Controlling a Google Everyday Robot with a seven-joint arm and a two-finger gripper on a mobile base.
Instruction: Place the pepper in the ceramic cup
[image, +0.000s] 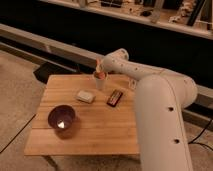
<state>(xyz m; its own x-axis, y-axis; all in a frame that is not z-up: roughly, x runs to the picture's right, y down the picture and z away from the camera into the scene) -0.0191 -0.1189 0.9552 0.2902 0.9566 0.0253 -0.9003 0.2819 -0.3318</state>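
Near the far edge of the wooden surface (100, 127), toward its middle, stands the ceramic cup (100, 81), white, upright, plain-sided. The pepper (99, 70) sits in its mouth: reddish, rounded.

Tool (101, 64): directly over the cup, at the pepper's top, reaching in from the right on the white arm (160, 100). Fingers drawn close together, narrow. Tool and pepper top overlap in this view; cannot tell whether the fingers are pinching the pepper or are only just beside it.

Other items on the surface:
- pale rounded block (85, 96), possibly a sponge or soap; sits just in front of the cup and slightly left, apart from it.
- black rectangular bar (115, 98), lying flat, angled, right of the pale block and in front-right of the cup.
- dark purple bowl (61, 118), wide, on the near left part of the surface, well apart from the cup; bright glint inside it.

Arm's large white body fills the right foreground and hides the surface's right edge. Floor (20, 90) beneath is light and speckled; a dark wall (60, 25) runs behind.
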